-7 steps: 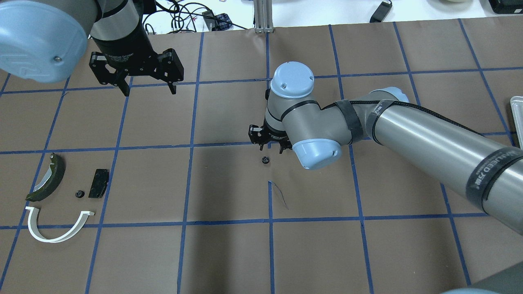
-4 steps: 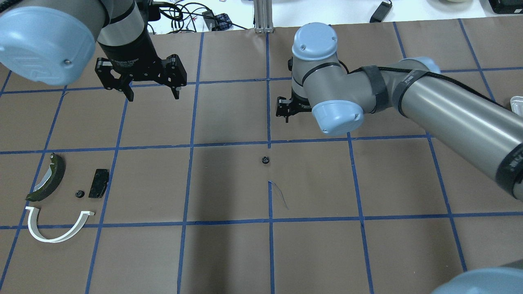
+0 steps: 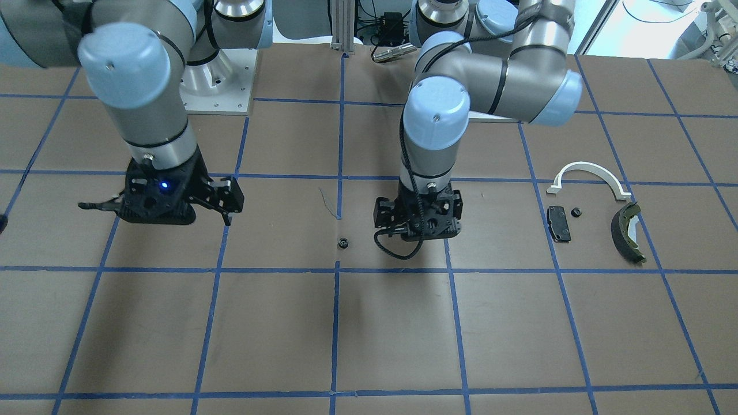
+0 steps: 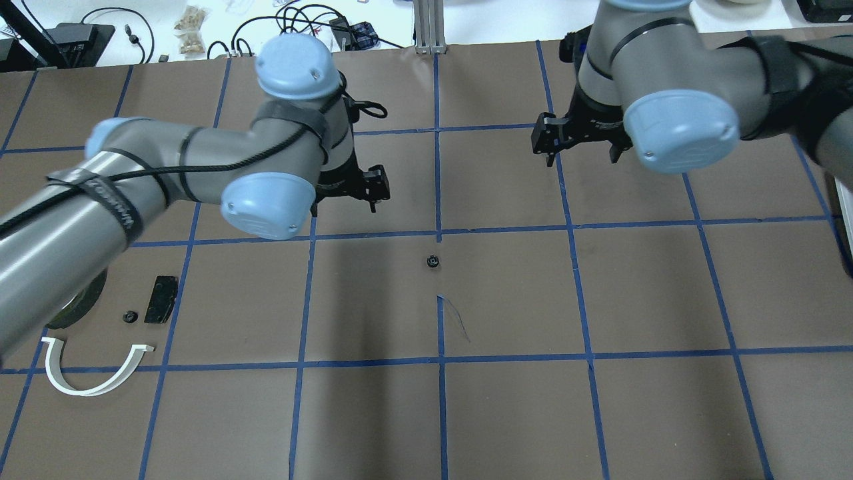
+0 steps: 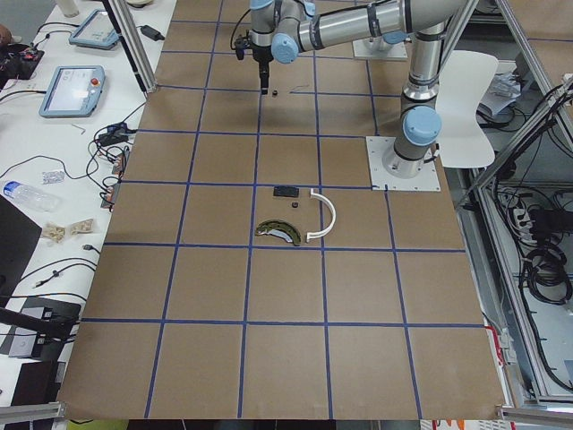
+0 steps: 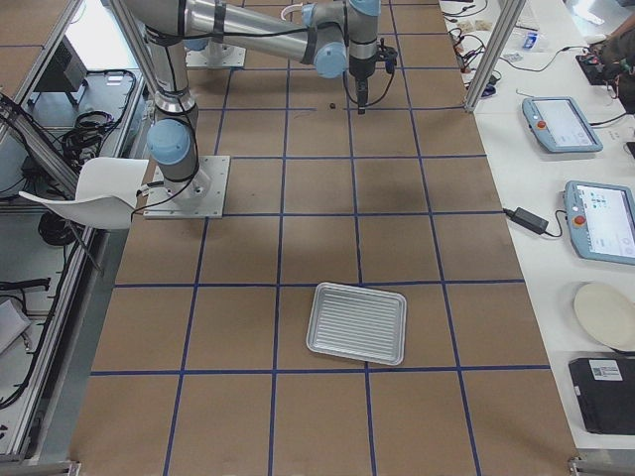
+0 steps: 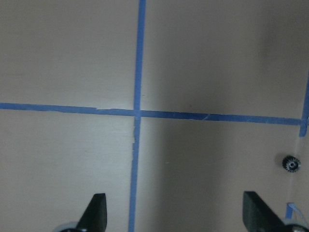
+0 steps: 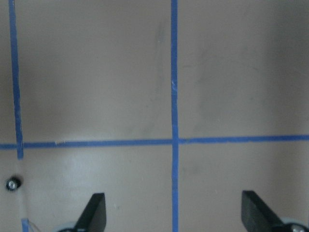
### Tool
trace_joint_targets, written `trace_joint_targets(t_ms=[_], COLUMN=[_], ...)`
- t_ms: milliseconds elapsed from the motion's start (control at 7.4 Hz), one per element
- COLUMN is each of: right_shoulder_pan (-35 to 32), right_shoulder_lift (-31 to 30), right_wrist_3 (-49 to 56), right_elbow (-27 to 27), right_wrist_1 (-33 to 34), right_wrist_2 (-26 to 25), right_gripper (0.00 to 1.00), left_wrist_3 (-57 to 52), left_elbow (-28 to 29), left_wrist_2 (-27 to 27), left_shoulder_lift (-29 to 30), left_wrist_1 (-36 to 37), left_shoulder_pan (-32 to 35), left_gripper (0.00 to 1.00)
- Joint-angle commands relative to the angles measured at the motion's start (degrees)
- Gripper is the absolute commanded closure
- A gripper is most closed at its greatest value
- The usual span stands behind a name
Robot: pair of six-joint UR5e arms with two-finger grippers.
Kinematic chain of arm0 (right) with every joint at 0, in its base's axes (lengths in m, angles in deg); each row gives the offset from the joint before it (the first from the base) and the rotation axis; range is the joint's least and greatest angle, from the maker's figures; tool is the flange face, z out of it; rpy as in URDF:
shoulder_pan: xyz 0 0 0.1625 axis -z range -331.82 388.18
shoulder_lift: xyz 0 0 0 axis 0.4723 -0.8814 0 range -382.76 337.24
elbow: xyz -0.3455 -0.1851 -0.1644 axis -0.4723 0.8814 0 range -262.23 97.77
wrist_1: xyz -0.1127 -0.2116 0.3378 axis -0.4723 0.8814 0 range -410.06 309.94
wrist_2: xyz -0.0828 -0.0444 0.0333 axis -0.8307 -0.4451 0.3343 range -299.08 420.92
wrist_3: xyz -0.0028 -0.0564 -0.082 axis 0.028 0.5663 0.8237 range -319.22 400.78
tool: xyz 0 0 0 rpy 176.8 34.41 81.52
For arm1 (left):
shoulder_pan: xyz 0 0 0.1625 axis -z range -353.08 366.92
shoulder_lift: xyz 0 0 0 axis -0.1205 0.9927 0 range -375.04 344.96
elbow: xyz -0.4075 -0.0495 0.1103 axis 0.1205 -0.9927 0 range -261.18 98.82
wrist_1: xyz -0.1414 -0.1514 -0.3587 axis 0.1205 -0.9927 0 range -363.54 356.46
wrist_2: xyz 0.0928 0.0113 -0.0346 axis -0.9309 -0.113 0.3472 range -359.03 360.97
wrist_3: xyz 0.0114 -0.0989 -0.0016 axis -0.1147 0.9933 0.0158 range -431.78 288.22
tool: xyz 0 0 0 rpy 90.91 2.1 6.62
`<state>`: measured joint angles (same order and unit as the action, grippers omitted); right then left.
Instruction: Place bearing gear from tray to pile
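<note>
Since the earlier overhead frame the right arm has pulled back up and away, while the left arm has swung in toward the middle. The bearing gear [image 4: 433, 261] lies alone on the worktop [image 4: 600, 413], well apart from the tray [image 6: 357, 323] and from the pile [image 4: 106, 333] on the robot's left.

Both pincers are spread wide and hold nothing: the left pincer [image 4: 343, 200] shows empty paper between its fingertips [image 7: 98, 212], and so does the right pincer [image 4: 581, 157].

The step in hand looks like the left arm's pickup of the gear, to carry it on to the pile. In the left wrist view the gear sits far over at the right edge, beyond the right-hand fingertip – so the pincer needs a sideways shift first, until the gear lies midway between the tips. Only then should it go straight down.

The gear is small and low, so the tips probably have to come almost to the paper before closing across the toothed rim. Closing off-centre would likely flick it away. A sensible drop spot is beside the other small gear [image 4: 130, 317] and the black pad [image 4: 162, 300], inside the white arc [image 4: 93, 377].
</note>
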<state>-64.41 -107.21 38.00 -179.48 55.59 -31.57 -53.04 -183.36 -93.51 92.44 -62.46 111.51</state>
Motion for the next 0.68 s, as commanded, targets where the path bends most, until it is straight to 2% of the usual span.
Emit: trace_joint_targets(t_ms=[0,135,270,405,541], right_shoulder_pan=[0.8,0.9,0.8,0.8,0.9], right_shoulder_lift=[-14.5,-19.6,-20.0,-18.8,-16.0], right_wrist_3=[1.9,3.2,2.9,2.6,3.5], right_elbow=[-4.9,-7.7,-8.9,-6.7,0.1], right_wrist_1=[-12.9,-12.8,-12.2,-12.1,-12.7], right_wrist_2=[0.6,0.5,-0.1,0.6,-0.4], right_gripper=[0.0,0.0,0.0,0.0,0.0], left_wrist_3=[3.0,5.8,6.3,6.2,6.4], left_elbow=[-0.9,-0.9,-0.9,-1.0,-0.9], left_wrist_2=[0.0,0.1,0.1,0.0,-0.1], left_shoulder_lift=[8.0,10.1,11.4,12.5,13.1], left_wrist_1=[8.2,12.2,13.6,13.7,13.8], left_shoulder_pan=[6.4,7.9,9.9,10.4,10.8], left_gripper=[0.0,0.0,0.0,0.0,0.0])
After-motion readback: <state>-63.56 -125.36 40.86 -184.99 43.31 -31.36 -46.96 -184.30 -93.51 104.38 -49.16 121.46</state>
